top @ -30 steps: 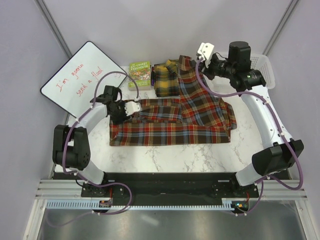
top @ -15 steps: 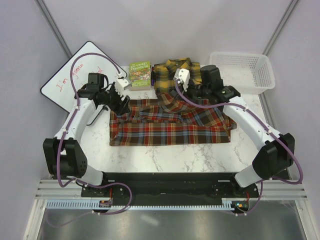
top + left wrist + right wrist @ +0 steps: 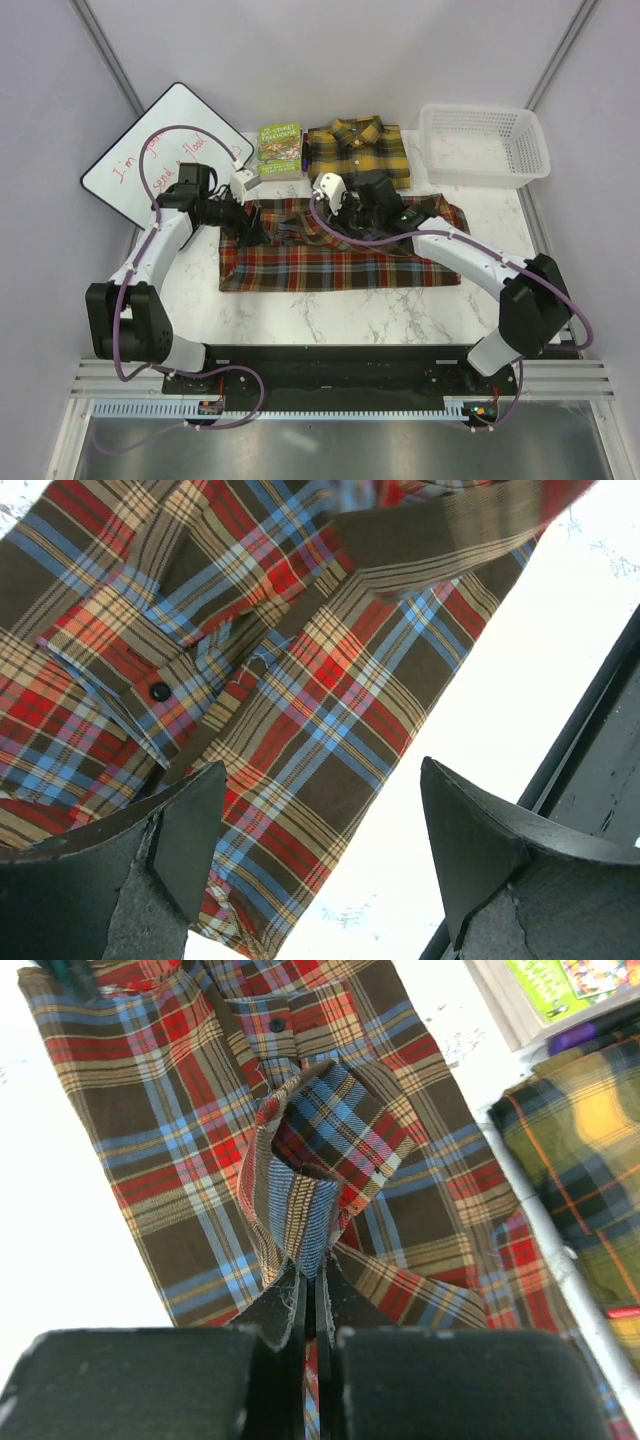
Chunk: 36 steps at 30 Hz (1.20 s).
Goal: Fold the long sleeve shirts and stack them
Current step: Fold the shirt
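The red-brown plaid long sleeve shirt lies spread flat at the table's centre. My right gripper is shut on a bunched fold of its cloth, held up over the shirt's upper middle. My left gripper hangs open over the shirt's left edge, one finger over the plaid and the other over white table, with nothing between them. The yellow and black shirt lies folded at the back, collar away from me.
A green book sits left of the yellow shirt. A white basket stands at the back right. A whiteboard with red writing leans at the back left. The marble table shows in front of the shirt.
My right gripper swept from the back right down and left over the red-brown shirt, bringing the cloth with it. My left gripper opened wide at the shirt's left edge.
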{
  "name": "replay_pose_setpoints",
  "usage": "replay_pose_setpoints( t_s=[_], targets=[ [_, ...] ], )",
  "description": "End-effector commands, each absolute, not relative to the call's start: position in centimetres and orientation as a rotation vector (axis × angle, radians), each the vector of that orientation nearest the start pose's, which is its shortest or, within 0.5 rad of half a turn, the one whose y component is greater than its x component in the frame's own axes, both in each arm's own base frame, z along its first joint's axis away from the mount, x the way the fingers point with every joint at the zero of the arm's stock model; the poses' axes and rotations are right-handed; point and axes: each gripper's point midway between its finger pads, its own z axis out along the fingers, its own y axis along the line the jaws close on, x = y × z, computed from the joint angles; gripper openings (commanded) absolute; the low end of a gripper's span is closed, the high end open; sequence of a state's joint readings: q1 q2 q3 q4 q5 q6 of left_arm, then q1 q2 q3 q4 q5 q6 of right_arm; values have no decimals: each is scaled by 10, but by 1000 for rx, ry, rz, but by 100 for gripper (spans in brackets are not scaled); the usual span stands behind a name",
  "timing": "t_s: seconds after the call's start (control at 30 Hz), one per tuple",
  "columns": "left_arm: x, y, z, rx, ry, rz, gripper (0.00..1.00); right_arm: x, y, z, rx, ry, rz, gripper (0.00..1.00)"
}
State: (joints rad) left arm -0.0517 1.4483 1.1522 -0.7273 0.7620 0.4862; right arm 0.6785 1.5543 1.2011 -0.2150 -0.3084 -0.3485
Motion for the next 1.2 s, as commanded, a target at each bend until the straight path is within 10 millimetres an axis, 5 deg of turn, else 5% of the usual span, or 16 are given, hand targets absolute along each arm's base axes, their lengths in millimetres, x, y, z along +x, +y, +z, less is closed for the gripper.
replay_pose_setpoints(
  t_s=[0.0,0.23,0.33,0.37,0.57,0.67,0.73,0.83,0.9,1.17],
  targets=[
    [314,-124,171,856,2144,-758,85,349,333,182,-1100,1807,486,0],
    [313,-113,167,831,2150,-658,86,343,358,166,-1080,1849,525,0],
    [302,-115,165,870,2143,-698,87,314,374,166,-1193,1811,668,33],
    [300,-115,163,882,2145,-702,86,296,377,165,-1261,1810,743,52],
    [280,-126,155,887,2155,-832,85,251,350,190,-1417,1773,855,86],
    [278,-130,146,835,2211,-897,82,270,328,207,-1357,1782,825,83],
    [279,-132,138,792,2259,-937,77,303,313,212,-1331,1785,776,77],
    [278,-136,132,755,2301,-978,75,335,300,203,-1382,1813,689,71],
    [278,-139,125,727,2344,-992,75,344,296,180,-1453,1861,648,60],
    [285,-144,99,655,2467,-995,70,380,284,144,-1671,1840,454,46]
  ],
)
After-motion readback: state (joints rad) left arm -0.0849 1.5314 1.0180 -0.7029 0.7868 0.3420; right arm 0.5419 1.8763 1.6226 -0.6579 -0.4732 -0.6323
